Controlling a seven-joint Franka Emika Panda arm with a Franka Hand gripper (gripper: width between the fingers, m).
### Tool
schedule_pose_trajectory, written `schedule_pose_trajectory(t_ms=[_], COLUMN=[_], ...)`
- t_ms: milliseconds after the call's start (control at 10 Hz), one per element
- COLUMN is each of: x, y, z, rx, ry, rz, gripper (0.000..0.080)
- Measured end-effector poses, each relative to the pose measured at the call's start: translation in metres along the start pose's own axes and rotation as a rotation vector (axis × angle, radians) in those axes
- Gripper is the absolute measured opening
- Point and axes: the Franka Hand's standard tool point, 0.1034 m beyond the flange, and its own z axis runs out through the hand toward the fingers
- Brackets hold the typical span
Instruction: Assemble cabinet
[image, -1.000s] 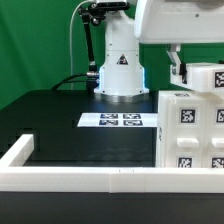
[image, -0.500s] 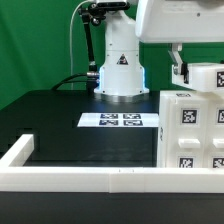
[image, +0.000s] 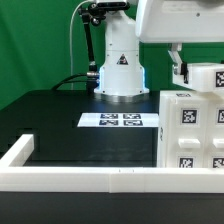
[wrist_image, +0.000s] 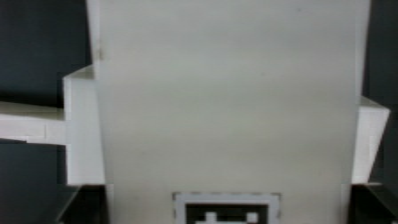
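The cabinet (image: 190, 130), a large white box with square marker tags, stands at the exterior view's right, cut off by the frame edge. A smaller white tagged block (image: 208, 80) sits on top of it. My gripper (image: 203, 72) comes down from above around this block. One dark finger (image: 177, 68) lies against the block's side toward the exterior view's left, and the other finger is hidden. In the wrist view the white block (wrist_image: 214, 100) fills the middle, with a tag (wrist_image: 231, 212) at its end. Dark fingertips show there at the lower left and lower right corners.
The marker board (image: 120, 121) lies flat on the black table in front of the robot base (image: 120, 70). A long low white border rail (image: 90, 178) runs along the near edge and turns back at the exterior view's left (image: 18, 150). A green backdrop stands behind.
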Motion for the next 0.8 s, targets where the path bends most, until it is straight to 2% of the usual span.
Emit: schedule_pose_trajectory(t_ms=[200, 800], x=[-0.0002, -0.0012], y=[-0.0010, -0.0059], z=[0.0002, 0.0014], rx=[0.001, 0.016], ry=[0.000, 0.020], rz=[0.189, 1.028], gripper=[0.0561, 0.0561])
